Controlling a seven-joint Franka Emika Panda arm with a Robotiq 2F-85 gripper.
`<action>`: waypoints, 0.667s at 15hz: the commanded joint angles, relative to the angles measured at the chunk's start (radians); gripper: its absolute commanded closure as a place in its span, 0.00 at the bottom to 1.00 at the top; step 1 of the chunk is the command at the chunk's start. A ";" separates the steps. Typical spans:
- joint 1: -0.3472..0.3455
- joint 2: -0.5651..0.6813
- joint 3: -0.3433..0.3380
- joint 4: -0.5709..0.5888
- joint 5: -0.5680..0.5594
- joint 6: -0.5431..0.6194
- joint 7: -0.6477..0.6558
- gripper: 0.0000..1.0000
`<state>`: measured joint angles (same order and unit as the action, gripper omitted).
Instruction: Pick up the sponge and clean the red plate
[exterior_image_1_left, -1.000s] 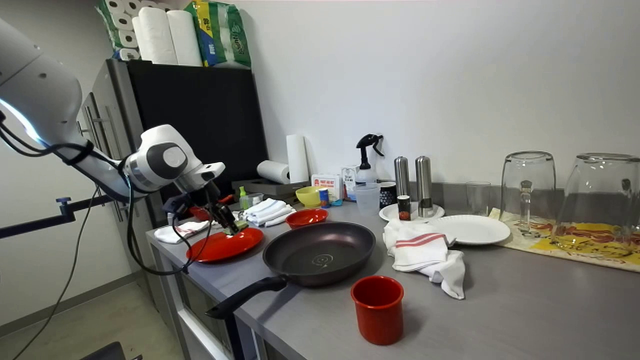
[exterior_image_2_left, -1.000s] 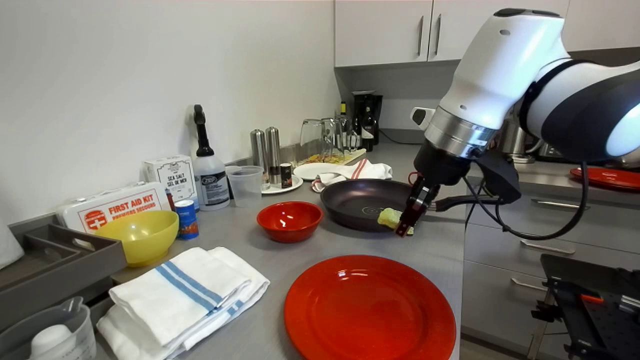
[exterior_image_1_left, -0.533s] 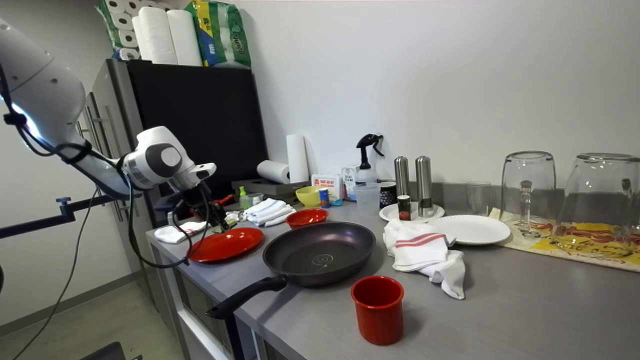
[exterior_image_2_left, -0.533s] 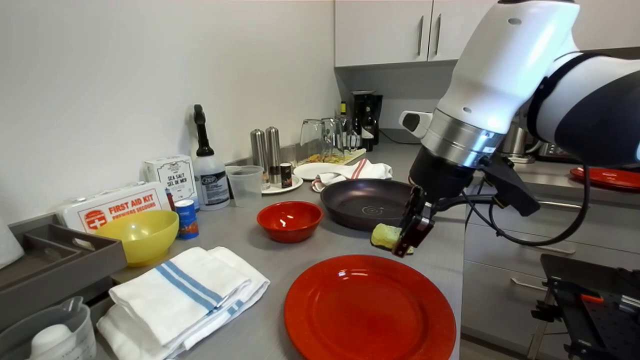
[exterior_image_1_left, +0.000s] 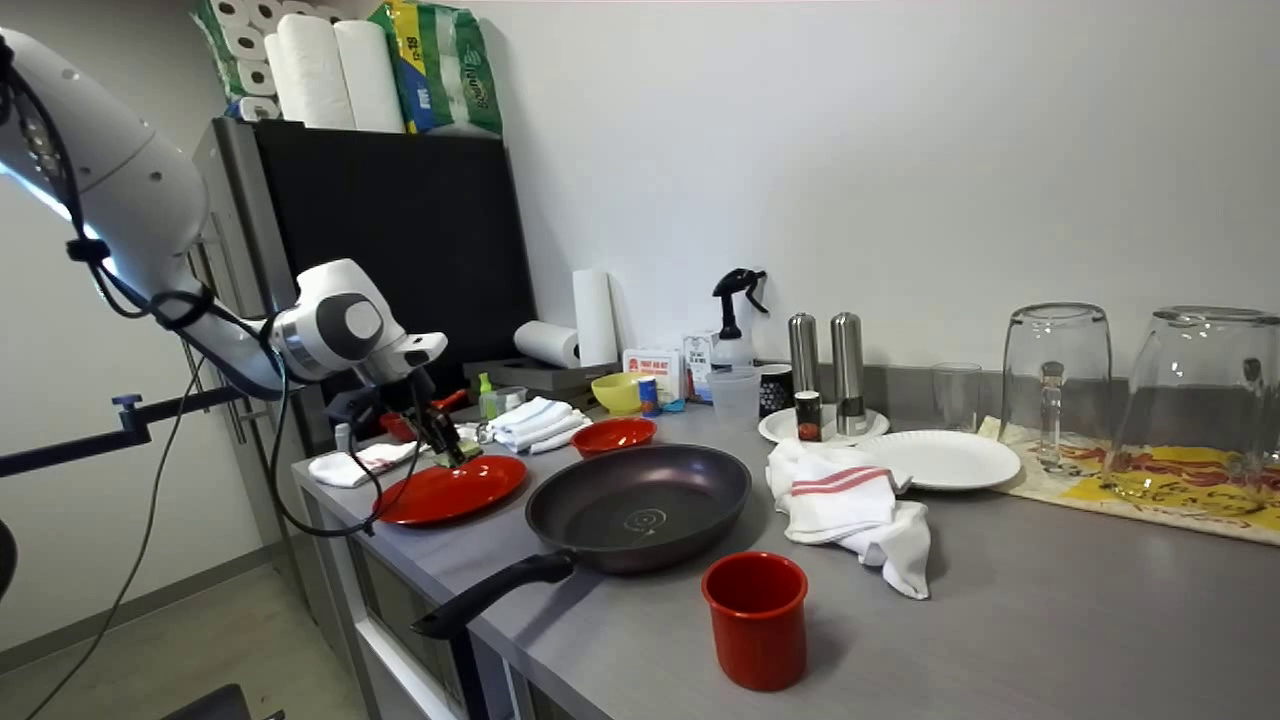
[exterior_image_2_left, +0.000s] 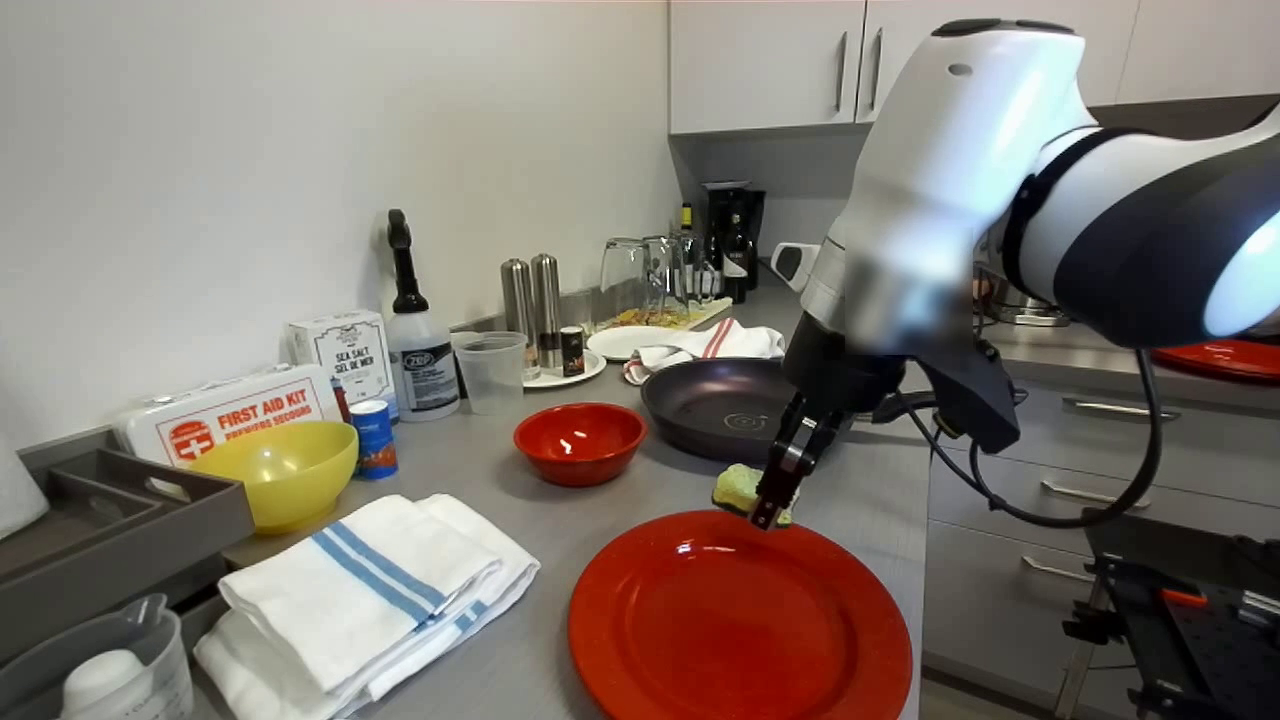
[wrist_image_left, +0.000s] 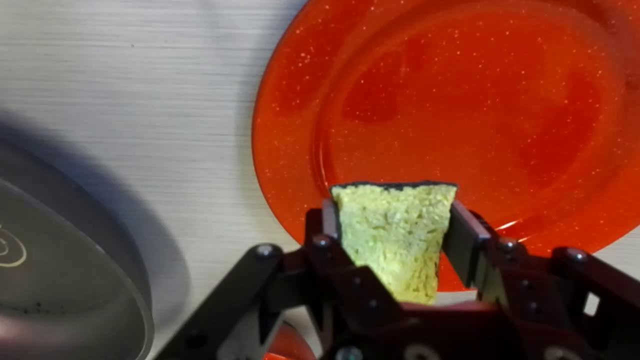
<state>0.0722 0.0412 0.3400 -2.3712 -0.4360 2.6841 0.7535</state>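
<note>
Sponge (wrist_image_left: 395, 235) is gripped between the fingers (wrist_image_left: 462, 245), which stand parted by about its own width, one at each side of it. In the wrist view the sponge overlaps the rim of the red plate (wrist_image_left: 465, 115); whether it touches the plate I cannot tell. It is a yellow-green block with a dark layer along one face. In an exterior view the fingers slant down to the plate's far edge, at the end of the white arm (exterior_image_2_left: 950, 190). The plate lies flat on the grey desk (exterior_image_1_left: 1050, 620), glossy and flecked with pale specks. Beyond the plate in an exterior view sits a small red bowl (exterior_image_2_left: 580, 460), near the plate but apart from it, and the black frying pan (exterior_image_2_left: 715, 400) is near the plate too. Folded white towels (exterior_image_2_left: 370, 590) with blue stripes lie just beside the plate, and farther from the plate on that same side stands a yellow bowl (exterior_image_2_left: 280, 490). Well apart from the plate, in an exterior view, a red cup (exterior_image_1_left: 755, 630) stands upright and a crumpled towel (exterior_image_1_left: 845, 495) with red stripes lies on the desk
</note>
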 joint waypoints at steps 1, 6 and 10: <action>0.015 0.081 0.006 0.066 -0.004 -0.021 0.091 0.73; 0.046 0.183 -0.007 0.134 -0.068 -0.037 0.181 0.73; 0.060 0.245 -0.012 0.178 -0.082 -0.061 0.208 0.73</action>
<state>0.1091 0.2297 0.3390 -2.2543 -0.4935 2.6606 0.9209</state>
